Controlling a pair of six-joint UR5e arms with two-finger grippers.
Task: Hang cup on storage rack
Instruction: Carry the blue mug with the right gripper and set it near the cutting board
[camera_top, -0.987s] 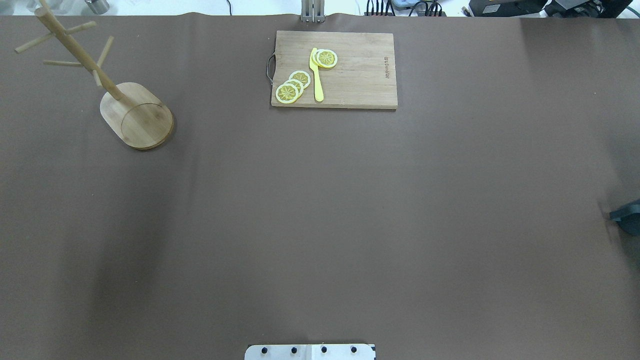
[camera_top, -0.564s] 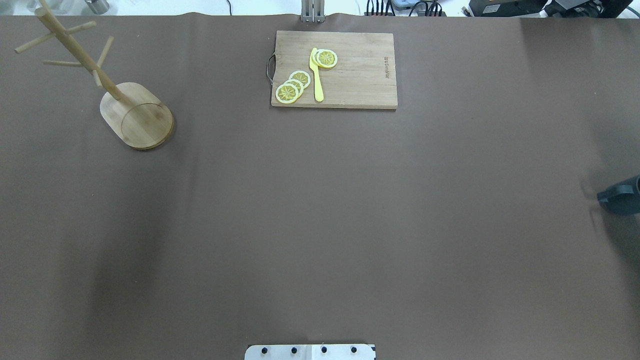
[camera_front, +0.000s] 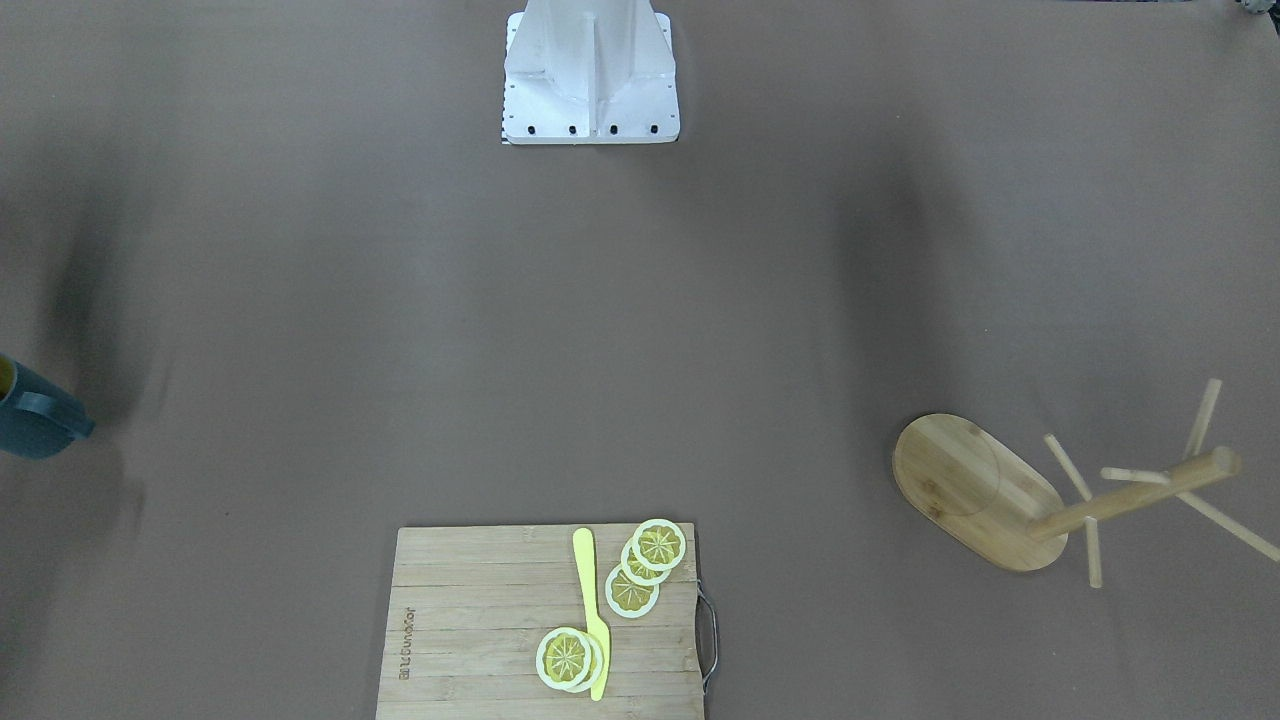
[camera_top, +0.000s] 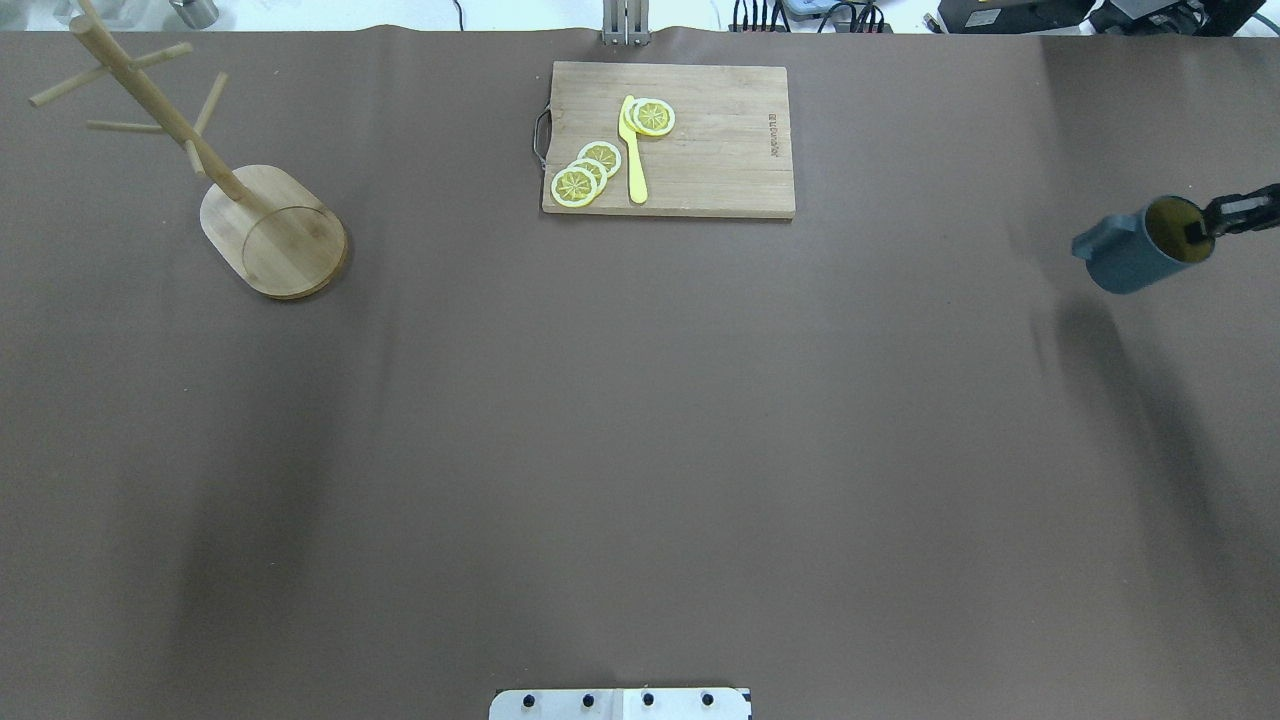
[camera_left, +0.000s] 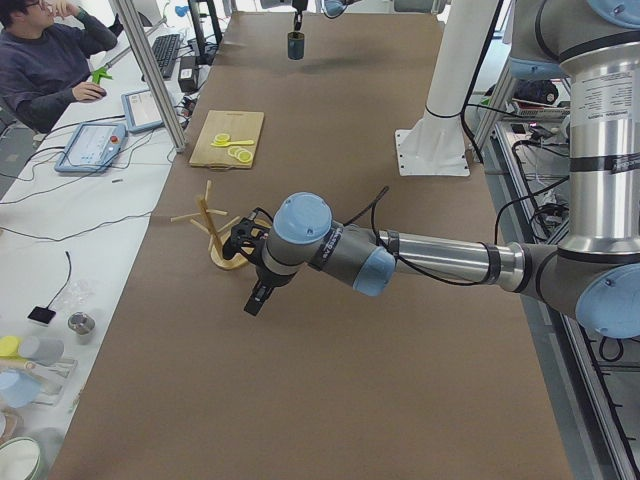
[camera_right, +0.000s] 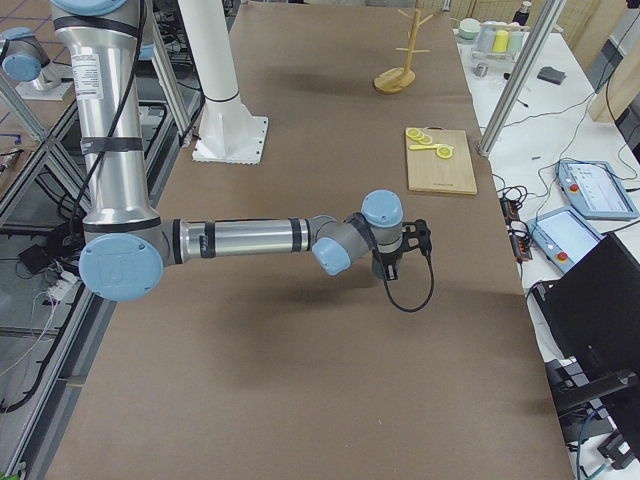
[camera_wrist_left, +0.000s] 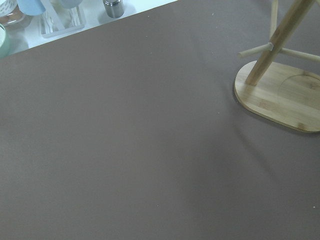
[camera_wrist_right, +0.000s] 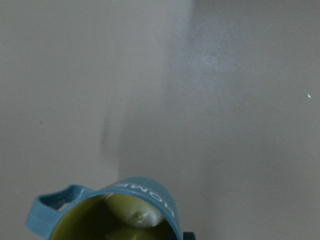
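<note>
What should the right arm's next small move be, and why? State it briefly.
Probably carry the cup toward the robot's left, across the table, to the storage rack. The right gripper pinches the cup's rim, one finger inside, near the right edge and apparently off the surface. The rack stands far left, its pegs bare.

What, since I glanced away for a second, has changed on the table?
The cup, pinched at its rim in the right gripper, came further into the overhead view from the right edge and moved away from the robot. The storage rack and cutting board stayed put.
</note>
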